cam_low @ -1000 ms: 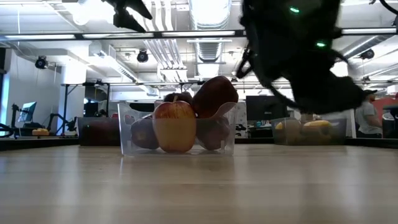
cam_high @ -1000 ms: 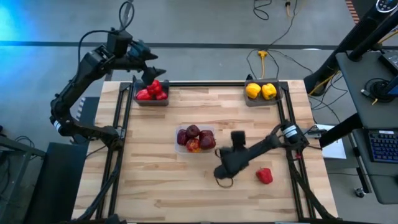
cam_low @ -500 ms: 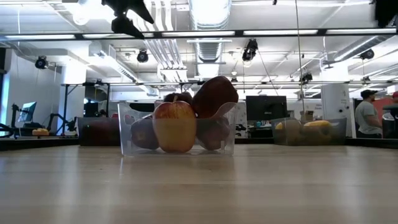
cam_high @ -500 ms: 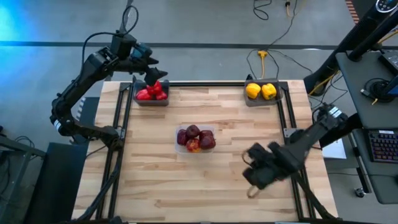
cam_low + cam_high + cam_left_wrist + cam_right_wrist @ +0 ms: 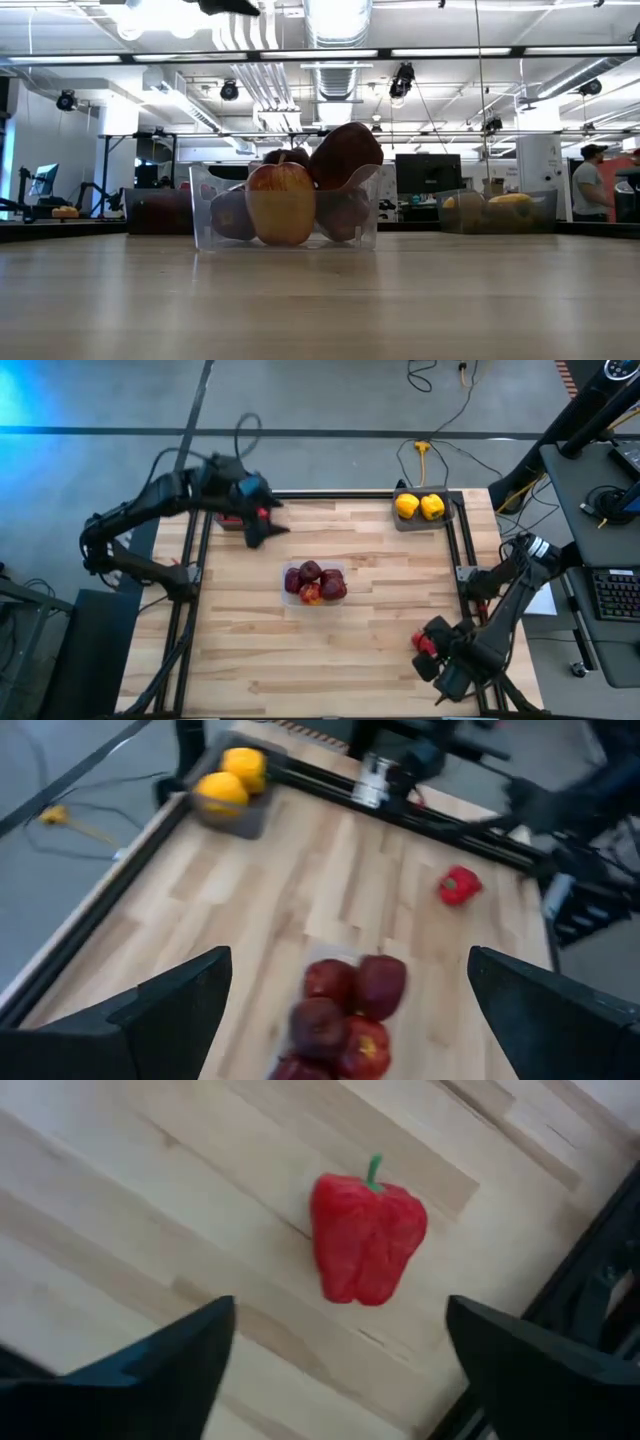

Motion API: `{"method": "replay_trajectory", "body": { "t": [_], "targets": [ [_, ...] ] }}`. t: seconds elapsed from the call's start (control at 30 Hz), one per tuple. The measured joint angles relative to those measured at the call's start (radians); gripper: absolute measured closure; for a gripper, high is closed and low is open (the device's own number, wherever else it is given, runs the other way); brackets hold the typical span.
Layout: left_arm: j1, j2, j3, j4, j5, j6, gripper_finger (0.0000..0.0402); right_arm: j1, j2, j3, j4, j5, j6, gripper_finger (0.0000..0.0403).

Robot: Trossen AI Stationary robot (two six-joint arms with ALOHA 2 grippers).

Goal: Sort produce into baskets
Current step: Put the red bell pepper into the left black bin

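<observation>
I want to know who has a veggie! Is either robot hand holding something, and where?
Nothing is held. The red pepper lies loose on the table, ahead of the right gripper's open fingers.

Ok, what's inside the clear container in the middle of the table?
The clear container holds a pile of dark red apples, one yellowish-red apple in front in the low view. Anything beneath the pile is hidden.

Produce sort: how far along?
Done: apples fill the clear container; two yellow peppers sit in the far right tray. In hand: nothing; the right pincer is open above the last loose red pepper near the right edge. The left pincer is open. Left: that pepper goes to the red-pepper tray.
</observation>
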Motion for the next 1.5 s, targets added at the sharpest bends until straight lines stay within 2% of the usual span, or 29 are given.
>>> {"method": "replay_trajectory", "body": {
  "t": [0.1, 0.2, 0.37, 0.57, 0.73, 0.9, 1.1, 1.13, 1.27, 1.4, 1.5],
  "targets": [
    [-0.128, 0.0, 0.0, 0.006, -0.112, -0.032, 0.0014, -0.017, 0.004, -0.031, 0.006, -0.012, -0.013, 0.002],
    [-0.223, 0.0, 0.0, 0.007, -0.203, -0.065, 0.0014, -0.032, 0.004, -0.076, 0.053, -0.013, -0.017, 0.0009],
    [-0.293, -0.001, 0.0, 0.008, -0.224, -0.1, 0.0014, -0.061, 0.004, -0.197, 0.22, -0.076, -0.033, 0.0007],
    [-0.323, -0.003, 0.0, -0.011, -0.224, -0.092, 0.0014, -0.071, 0.004, -0.317, 0.261, -0.079, 0.048, 0.0007],
    [-0.38, -0.009, -0.001, -0.016, -0.224, -0.061, 0.0014, -0.098, 0.004, -0.4, 0.434, -0.08, 0.048, 0.0011],
    [-0.425, -0.034, -0.001, -0.006, -0.224, -0.008, 0.0014, -0.15, 0.012, -0.461, 0.547, -0.071, 0.131, 0.0036],
    [-0.431, -0.081, -0.001, -0.002, -0.223, 0.098, 0.0014, -0.259, 0.018, -0.437, 0.552, -0.018, 0.124, 0.0124],
    [-0.43, -0.09, -0.002, -0.001, -0.221, 0.126, 0.0014, -0.285, 0.018, -0.427, 0.543, -0.011, 0.103, 0.0139],
    [-0.43, -0.152, -0.031, 0.012, -0.151, 0.176, 0.0014, -0.429, 0.018, -0.354, 0.507, -0.001, -0.059, 0.0141],
    [-0.43, -0.233, -0.103, 0.048, -0.118, 0.171, 0.0014, -0.635, 0.018, -0.245, 0.416, 0.006, -0.357, 0.0141],
    [-0.429, -0.289, -0.165, 0.052, -0.148, 0.167, 0.0014, -0.817, 0.017, -0.149, 0.362, 0.043, -0.6, 0.0141]
  ]
}}
